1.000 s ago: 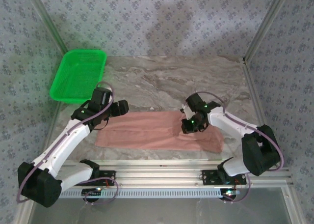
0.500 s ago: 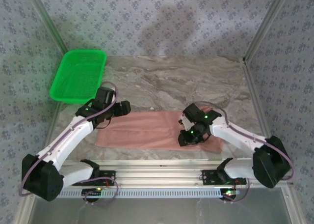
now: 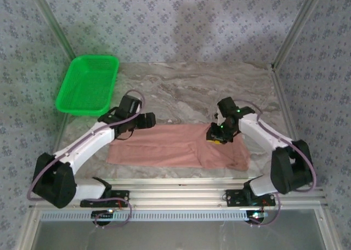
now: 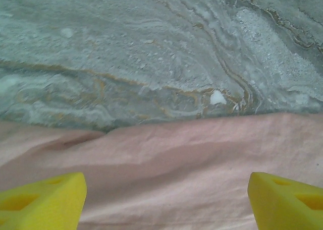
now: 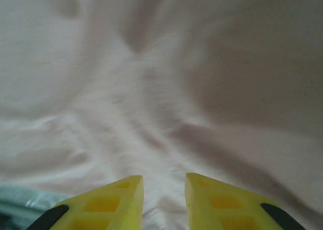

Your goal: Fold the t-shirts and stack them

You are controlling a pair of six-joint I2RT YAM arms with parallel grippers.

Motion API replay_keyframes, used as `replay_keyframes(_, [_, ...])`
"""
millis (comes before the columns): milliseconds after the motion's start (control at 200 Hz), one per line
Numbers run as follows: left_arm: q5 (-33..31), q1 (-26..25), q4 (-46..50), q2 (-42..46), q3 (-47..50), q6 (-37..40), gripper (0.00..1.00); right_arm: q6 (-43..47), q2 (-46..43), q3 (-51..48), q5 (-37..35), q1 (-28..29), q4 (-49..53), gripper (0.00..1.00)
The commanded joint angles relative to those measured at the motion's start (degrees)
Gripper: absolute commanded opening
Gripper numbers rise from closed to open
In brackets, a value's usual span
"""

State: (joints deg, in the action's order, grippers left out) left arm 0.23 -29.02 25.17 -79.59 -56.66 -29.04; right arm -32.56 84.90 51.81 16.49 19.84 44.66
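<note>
Over the last second the left end effector (image 3: 147,120) has slid along the t-shirt's (image 3: 164,146) far edge toward its middle. The right end effector (image 3: 215,136) dipped toward the tabletop's (image 3: 186,85) near edge and has returned toward the shirt's far edge. The shirt's outline looks unchanged, so the step was likely smoothing or repositioning, with a crosswise fold not yet done.

The left wrist view shows its fingers spread wide above the shirt's far hem. In the right wrist view the fingers stand close together with a slim gap and no cloth visibly pinched.

There is one t-shirt, a long pink strip along the near edge, roughly centred. One green basket (image 3: 88,84) sits at the far left corner.
</note>
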Motion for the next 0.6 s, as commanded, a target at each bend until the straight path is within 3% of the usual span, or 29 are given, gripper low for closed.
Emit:
replay_keyframes(0, [2.0,-0.3,3.1,-7.2,-5.4,1.6,0.83,-6.0,1.8,-1.0,-9.1,-0.6,0.2,0.31])
replay_keyframes(115, [2.1,-0.3,4.4,-14.1,-6.3,0.4,0.82,-9.8,7.1,0.2,-16.7,-2.2,0.7,0.36])
replay_keyframes(360, [-4.3,1.2,9.2,-22.8,-4.7,-3.5,0.8,-13.6,21.5,12.1,-19.9,-6.9,-1.3,0.4])
replay_keyframes(540, [-5.2,1.4,11.6,-24.4,-4.2,-6.6,0.79,-13.1,36.0,32.8,-19.5,-9.9,2.1,0.39])
replay_keyframes(595, [-5.0,1.1,12.5,-24.3,-4.3,-8.1,0.79,-12.0,41.1,41.3,-16.5,-10.4,3.3,0.38])
